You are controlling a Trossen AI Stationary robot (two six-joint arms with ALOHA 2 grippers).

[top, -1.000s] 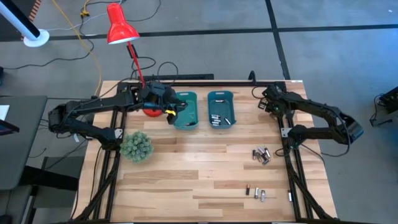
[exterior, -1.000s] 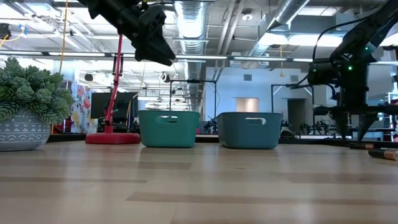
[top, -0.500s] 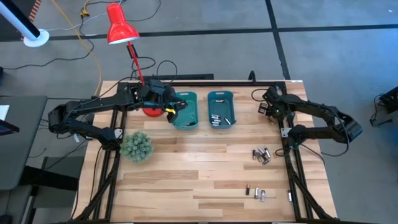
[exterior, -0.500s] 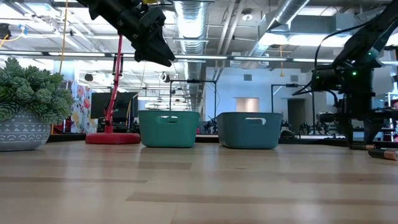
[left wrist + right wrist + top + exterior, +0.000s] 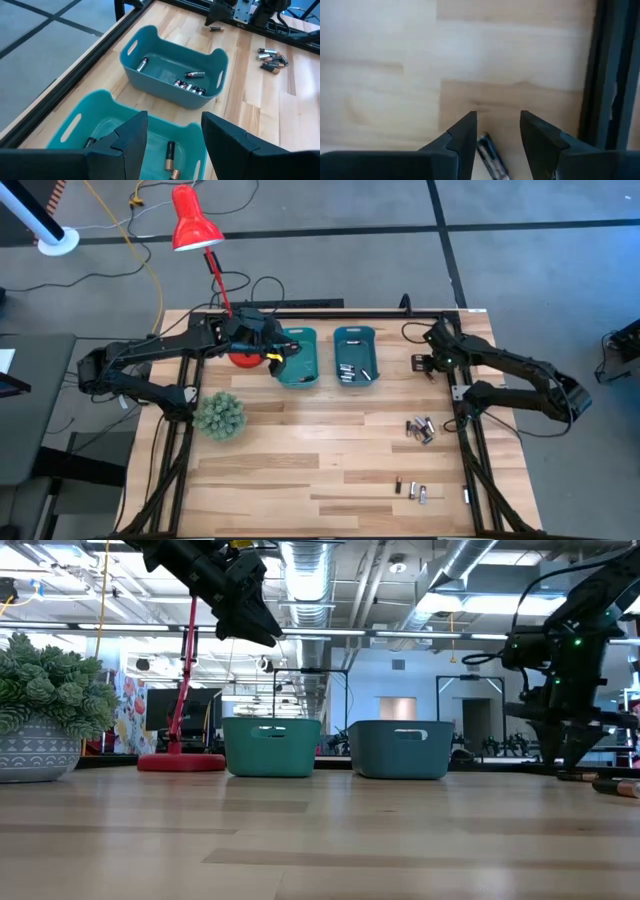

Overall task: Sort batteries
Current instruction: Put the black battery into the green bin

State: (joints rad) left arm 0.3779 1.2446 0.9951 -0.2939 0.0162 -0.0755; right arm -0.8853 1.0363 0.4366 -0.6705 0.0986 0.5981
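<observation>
The right gripper [image 5: 495, 137], fingers parted and empty, hovers over a lone battery [image 5: 491, 155] lying near the black rail on the table's right side. The cell lies slanted between the fingertips. The left gripper [image 5: 172, 135] hangs open, empty, above the lighter teal bin [image 5: 82, 131].

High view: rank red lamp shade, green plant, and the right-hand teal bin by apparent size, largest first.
1. Right-hand teal bin, the largest footprint.
2. Green plant and red lamp shade: too alike to rank; the shade also sits nearer the overhead camera, so it may look bigger than it is.
</observation>
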